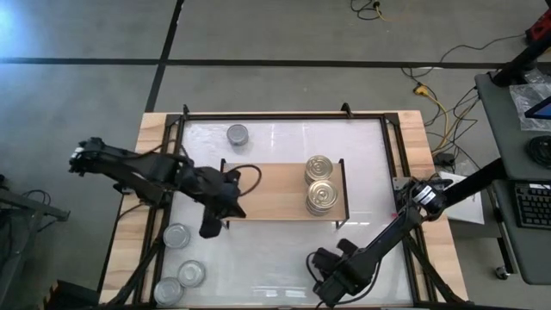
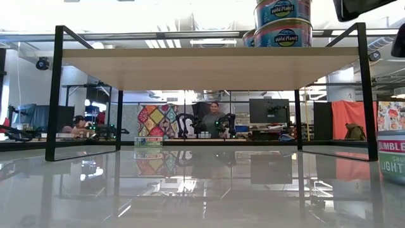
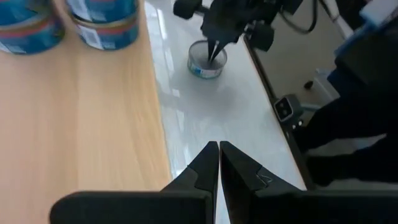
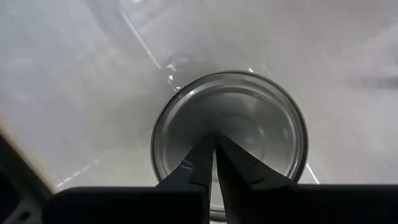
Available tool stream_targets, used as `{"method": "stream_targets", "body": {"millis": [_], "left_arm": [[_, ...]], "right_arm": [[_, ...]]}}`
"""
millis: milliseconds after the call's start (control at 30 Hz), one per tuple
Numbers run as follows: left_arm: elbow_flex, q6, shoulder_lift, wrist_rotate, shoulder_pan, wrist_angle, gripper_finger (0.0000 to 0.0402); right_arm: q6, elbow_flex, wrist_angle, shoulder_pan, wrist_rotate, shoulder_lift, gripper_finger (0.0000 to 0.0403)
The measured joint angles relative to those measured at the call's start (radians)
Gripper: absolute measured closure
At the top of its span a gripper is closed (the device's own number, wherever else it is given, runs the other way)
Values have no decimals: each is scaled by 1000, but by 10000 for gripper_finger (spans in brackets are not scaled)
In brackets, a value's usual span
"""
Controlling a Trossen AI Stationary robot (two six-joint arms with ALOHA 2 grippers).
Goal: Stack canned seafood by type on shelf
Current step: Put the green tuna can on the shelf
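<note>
Silver-topped can [image 4: 229, 134] lies directly under the right gripper [image 4: 215, 144], whose fingers are closed, empty.

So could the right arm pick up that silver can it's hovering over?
Probably, but not as it stands. The right gripper sits directly above the silver can with nothing in between, on bare white tabletop. But its fingers are shut together, so it would have to open them wide first.

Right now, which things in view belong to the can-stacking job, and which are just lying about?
Job: light-wood board shelf on black legs; gold-topped round metal tins; silver-topped round metal tins.
Lying about: yellow floor cable; black keyboard.
</note>
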Motion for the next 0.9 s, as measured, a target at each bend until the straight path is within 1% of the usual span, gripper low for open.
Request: {"method": "stream_targets", "body": {"millis": [67, 200, 333, 433, 567, 667, 833, 900], "left_arm": [[0, 19, 25, 10, 0, 3, 401], [17, 32, 64, 11, -1, 17, 401], [19, 30, 82, 11, -7, 32, 401], [20, -26, 76, 10, -22, 36, 401], [20, -107, 69, 7, -74, 44, 401], [21, -150, 70, -16, -127, 67, 401], [17, -186, 80, -11, -190, 88, 401], [17, -267, 80, -36, -194, 91, 401]], "right_arm": [[-12, 8, 26, 0, 13, 0, 390], [-59, 47, 19, 0, 24, -1, 388], [-90, 110, -32, 7, 89, -2, 366], [-79, 177, -132, 27, 177, -2, 334], [15, 246, -282, 80, 278, -5, 282], [88, 262, -358, 125, 284, -5, 240], [148, 241, -355, 196, 272, -13, 171], [152, 232, -352, 221, 274, -13, 146]]}}
